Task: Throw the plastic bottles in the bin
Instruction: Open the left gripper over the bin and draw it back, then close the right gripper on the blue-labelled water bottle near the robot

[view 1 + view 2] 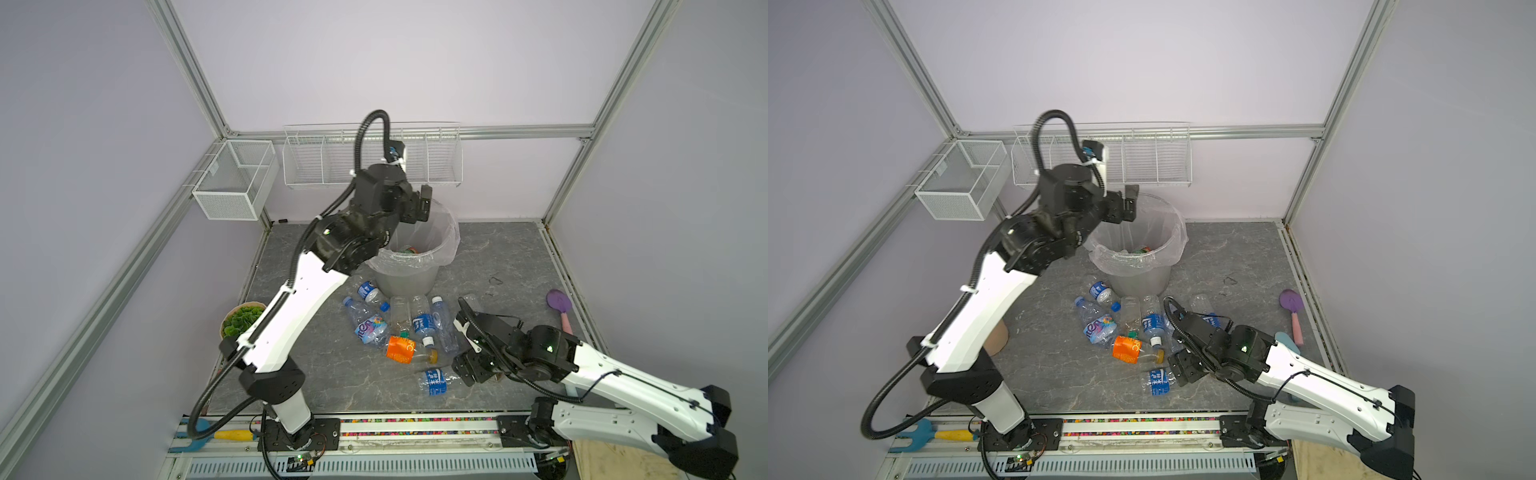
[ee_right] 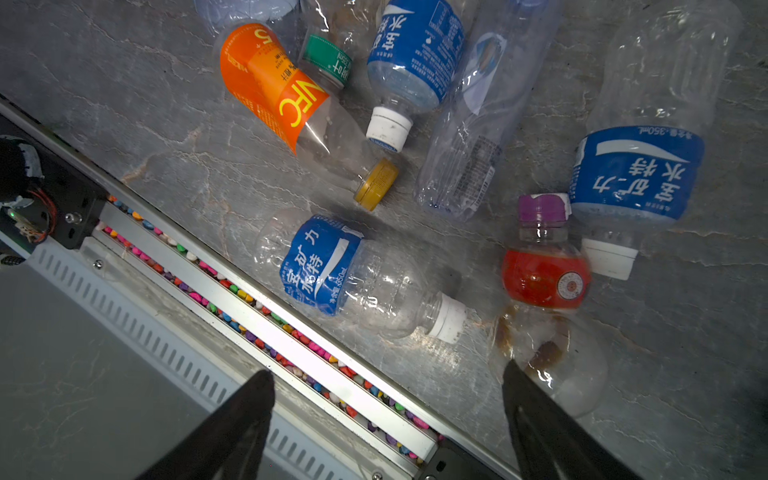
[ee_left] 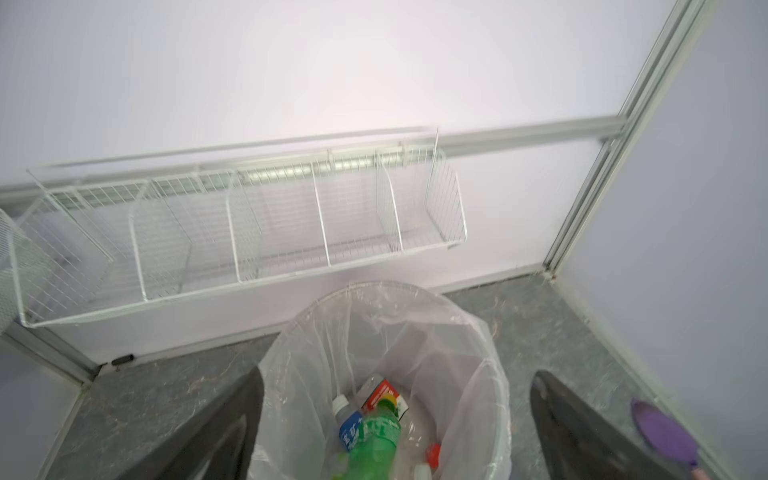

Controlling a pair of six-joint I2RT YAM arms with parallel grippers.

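Grey floor (image 1: pixel 498 257): 9 bottles (image 1: pixel 422 322) beside 1 bin (image 1: pixel 415 278); left pincer (image 3: pixel 397 380), right pincer (image 2: pixel 386 370) both wide open, empty.

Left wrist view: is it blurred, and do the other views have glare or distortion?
Left wrist view: the green bottle in the bin and the wire basket are smeared. Right wrist view: labels sharp, glare on the front rail. Both top views: slightly soft, frame posts splayed by the wide lens.

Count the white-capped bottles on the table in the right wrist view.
3 white-capped bottles: one beside the orange-labelled bottle, one nearest the rail, one by the red-labelled bottle. Others may be hidden.
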